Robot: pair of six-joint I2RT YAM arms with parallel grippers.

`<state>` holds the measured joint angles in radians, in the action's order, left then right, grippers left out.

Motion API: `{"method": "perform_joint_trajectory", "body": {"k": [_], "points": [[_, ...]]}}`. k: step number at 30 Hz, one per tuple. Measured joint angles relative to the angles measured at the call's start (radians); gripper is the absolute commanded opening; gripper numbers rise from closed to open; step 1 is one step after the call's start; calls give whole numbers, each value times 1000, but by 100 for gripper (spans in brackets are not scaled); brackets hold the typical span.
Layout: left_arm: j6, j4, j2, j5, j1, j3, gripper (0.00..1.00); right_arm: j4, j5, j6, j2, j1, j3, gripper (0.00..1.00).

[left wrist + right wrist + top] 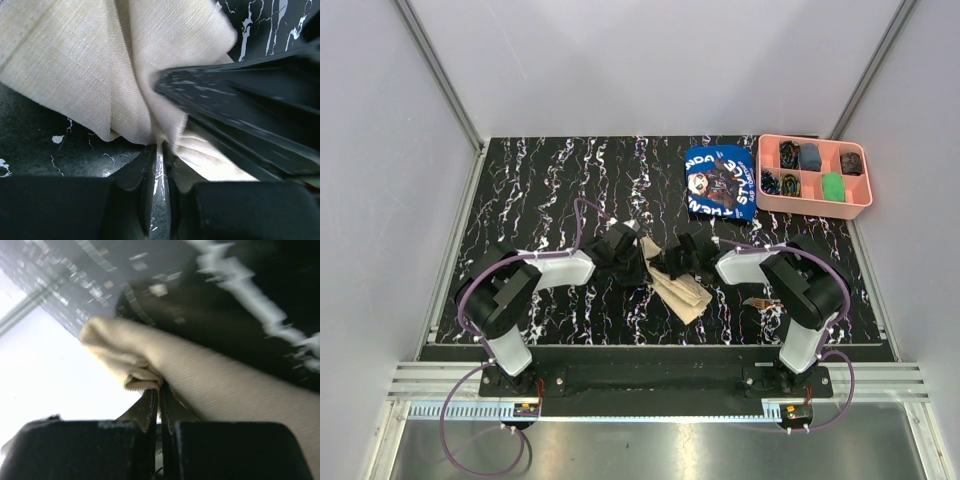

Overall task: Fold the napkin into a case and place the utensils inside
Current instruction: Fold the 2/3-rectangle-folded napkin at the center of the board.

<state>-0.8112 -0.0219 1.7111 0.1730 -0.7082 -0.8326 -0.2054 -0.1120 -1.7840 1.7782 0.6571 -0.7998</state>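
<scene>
The left gripper has its 2 black fingers drawn to a thin slit, and their tips nip a narrow fold of the napkin where 2 pleats run together. The right gripper has its jaws pressed flat together on a ribbed hem of the same cloth, which bulges into a soft rounded lump just past the tips. The napkin is plain beige with a fine, linen-like weave. In the left wrist view it fans out from the pinch in broad, creased flaps, partly hidden by the right gripper's black body. From above it lies as a rumpled, narrow diagonal strip at the near middle of the table, between the 2 grippers, which stand close together. The table's surface is black with white marble veins. At the far right lie a blue printed cloth and a pink compartment tray holding small items.
</scene>
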Motion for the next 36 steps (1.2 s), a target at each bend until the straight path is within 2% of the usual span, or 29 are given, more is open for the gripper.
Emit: {"method": "perform_joint_trajectory", "body": {"k": [7,10,11,13,15,18,23,26,28,30,31,36], "points": [[16,24,-15,-1,0,23,21,-146,78,-116,35,37,73,0],[24,18,-48,-2,8,51,29,-230,121,-139,38,47,106,0],[27,10,-63,-3,12,61,38,-254,132,-143,39,51,115,0],[36,-31,-113,-6,31,85,40,-301,152,-151,44,56,131,1],[46,-87,-175,-17,53,99,41,-359,165,-152,49,59,152,6],[64,-150,-256,-21,95,100,42,-393,170,-148,52,60,163,20],[83,-220,-332,-7,186,91,43,-385,150,-104,55,60,163,24],[93,-269,-340,1,226,41,43,-385,142,-65,63,59,160,30],[104,-294,-339,9,237,-13,43,-382,120,-35,70,58,150,41],[111,-302,-333,15,242,-65,43,-367,93,9,70,58,130,47],[115,-303,-327,18,244,-93,43,-348,77,43,69,58,113,53],[119,-297,-280,31,250,-171,41,-248,31,211,37,58,61,59]]}}
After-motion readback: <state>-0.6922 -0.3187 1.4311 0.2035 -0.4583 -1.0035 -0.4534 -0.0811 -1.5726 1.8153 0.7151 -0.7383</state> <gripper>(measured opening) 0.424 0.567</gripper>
